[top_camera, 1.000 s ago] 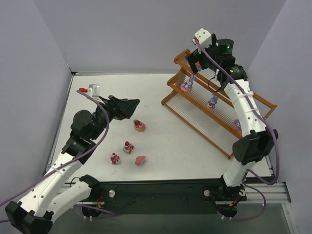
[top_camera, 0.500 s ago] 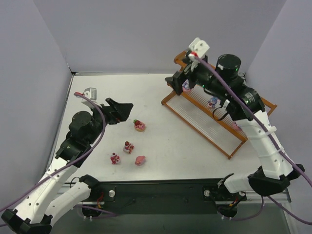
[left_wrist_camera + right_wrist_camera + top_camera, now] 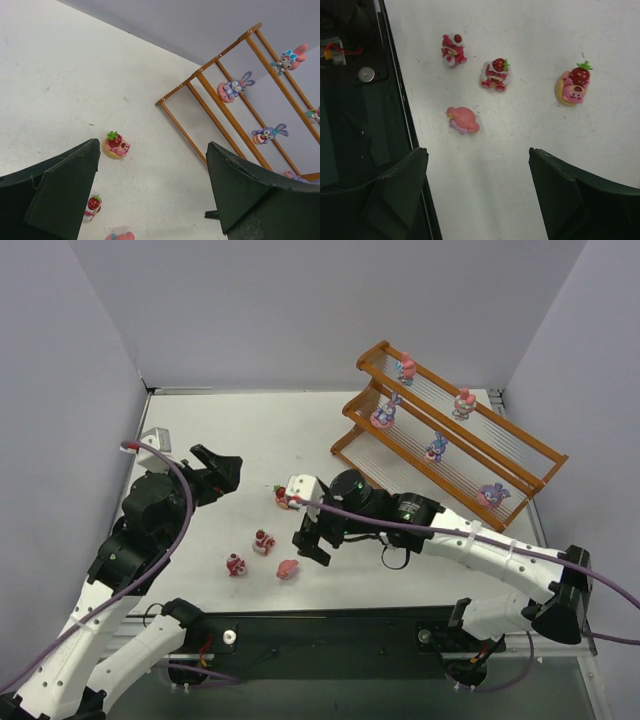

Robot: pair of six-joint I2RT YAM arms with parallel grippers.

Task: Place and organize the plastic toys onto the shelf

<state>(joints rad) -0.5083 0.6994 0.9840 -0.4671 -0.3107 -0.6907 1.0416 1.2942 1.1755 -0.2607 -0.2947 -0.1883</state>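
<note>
Four plastic toys (image 3: 264, 541) stand or lie loose on the worktop (image 3: 250, 440), near each other, and five others are already on the shelf (image 3: 520, 430) at the far right. The pink toy (image 3: 463, 120) lies on its side, close to the dark strip (image 3: 375, 100) at the near edge. Above this group hangs the right hand (image 3: 477, 195), its fingers wide apart and empty. I think the toy is so low and round that closing fingers could squeeze it out or push it onto the strip. They could also knock over a red neighbour. The left hand (image 3: 152, 195), also spread and empty, waits near the strawberry toy (image 3: 115, 144), so the two arms may hinder each other. On the shelf, the thin rods may let a toy tip.
</note>
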